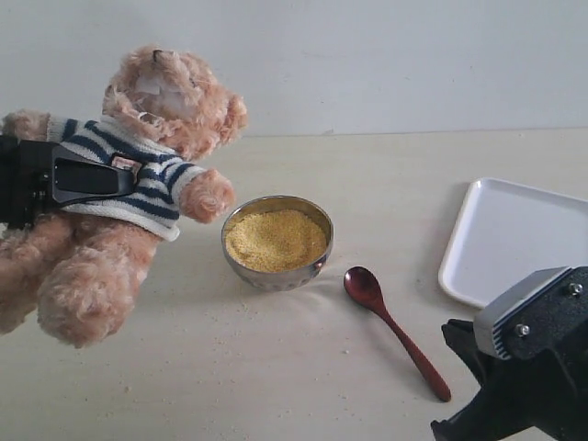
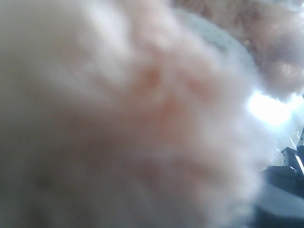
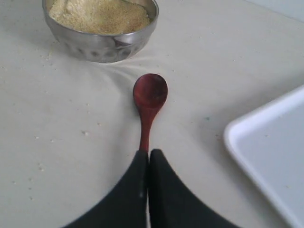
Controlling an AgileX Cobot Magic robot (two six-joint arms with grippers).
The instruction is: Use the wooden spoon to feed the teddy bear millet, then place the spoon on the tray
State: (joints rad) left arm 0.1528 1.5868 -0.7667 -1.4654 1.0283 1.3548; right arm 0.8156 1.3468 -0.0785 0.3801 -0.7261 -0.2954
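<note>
The teddy bear [image 1: 138, 156] hangs above the table at the left, tilted with its head up, and my left gripper [image 1: 118, 178] is shut on its striped torso. Blurred fur of the bear [image 2: 142, 114] fills the left wrist view, so those fingers are hidden there. The metal bowl [image 1: 277, 241] heaped with millet [image 1: 276, 239] stands beside the bear's paw. The wooden spoon [image 1: 393, 329] lies flat on the table to the right of the bowl, with its scoop towards the bowl. My right gripper [image 3: 148, 153] hovers shut over the handle end of the spoon [image 3: 150, 95]. It holds nothing.
The white tray [image 1: 514, 239] lies at the right edge of the table, and its corner [image 3: 270, 156] is close to my right gripper. Loose grains are scattered round the bowl [image 3: 102, 28]. My right arm [image 1: 533, 367] fills the lower right corner.
</note>
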